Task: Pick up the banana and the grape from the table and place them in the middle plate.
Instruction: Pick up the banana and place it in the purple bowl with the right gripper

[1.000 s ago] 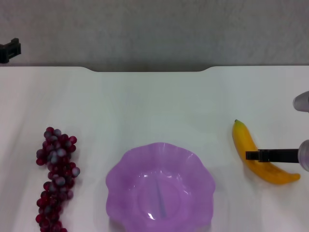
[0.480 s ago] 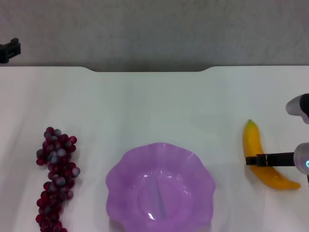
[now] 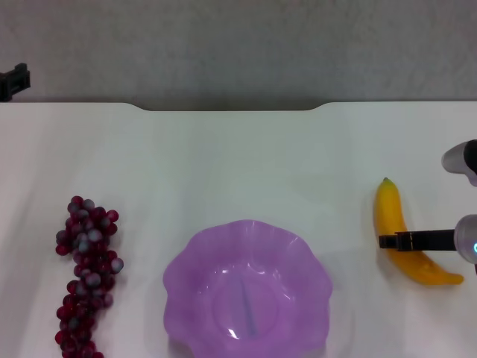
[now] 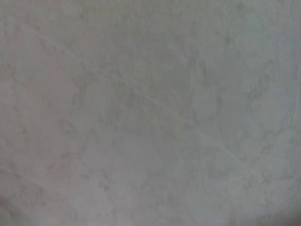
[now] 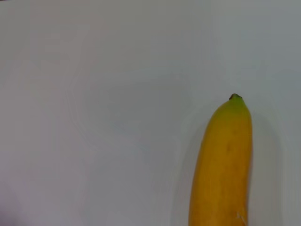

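Head view, left to right. The left gripper is a small dark shape at the picture's far left edge, beyond the table's rear edge and well apart from everything; whether its fingers are spread or closed cannot be told. On the plain white flat table lies the long bunch of dark red-purple grapes, some frosted grey, well apart from both grippers. Beside it sits the translucent purple scalloped-rim plastic plate, holding no fruit. Farther right lies the smooth curved yellow-orange banana, green stem tip pointing away from the robot. One dark finger of the right gripper crosses the banana's middle (only this finger shows, so whether the fingers grip cannot be told).

The right wrist view alone shows the banana's stem end close up against bare white table, with no finger visible. The left wrist view shows only a mottled grey surface.
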Available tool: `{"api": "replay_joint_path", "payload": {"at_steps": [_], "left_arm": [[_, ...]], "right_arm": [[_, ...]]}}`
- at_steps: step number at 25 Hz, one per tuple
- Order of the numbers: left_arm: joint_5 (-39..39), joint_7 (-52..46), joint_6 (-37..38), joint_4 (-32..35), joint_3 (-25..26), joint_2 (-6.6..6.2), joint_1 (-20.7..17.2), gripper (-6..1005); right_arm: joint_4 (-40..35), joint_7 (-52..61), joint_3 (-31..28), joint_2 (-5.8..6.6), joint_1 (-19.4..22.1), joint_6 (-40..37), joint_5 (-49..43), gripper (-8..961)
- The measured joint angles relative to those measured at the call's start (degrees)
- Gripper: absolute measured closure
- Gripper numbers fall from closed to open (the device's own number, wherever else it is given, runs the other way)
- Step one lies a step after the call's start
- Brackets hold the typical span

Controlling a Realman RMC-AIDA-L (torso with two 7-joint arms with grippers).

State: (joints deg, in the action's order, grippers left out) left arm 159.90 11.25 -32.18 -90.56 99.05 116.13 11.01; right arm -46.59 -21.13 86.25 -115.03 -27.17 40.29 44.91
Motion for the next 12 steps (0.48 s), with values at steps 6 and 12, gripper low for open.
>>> {"api": "replay_joint_path", "payload": {"at_steps": [6,12], "left_arm": [[-0.3,0.0,0.0,-1.1,0.0,0.09,-0.3,199],[-0.3,0.0,-0.3,-1.4,-0.1,0.10,-0.4,198]], "right_arm": [[-15.5,-0.5,-0.3,0.06,6.1,4.3,-0.1,433],[-30.7,-1.2,-0.5,0.07,10.0,10.1,-0.3,433]]}}
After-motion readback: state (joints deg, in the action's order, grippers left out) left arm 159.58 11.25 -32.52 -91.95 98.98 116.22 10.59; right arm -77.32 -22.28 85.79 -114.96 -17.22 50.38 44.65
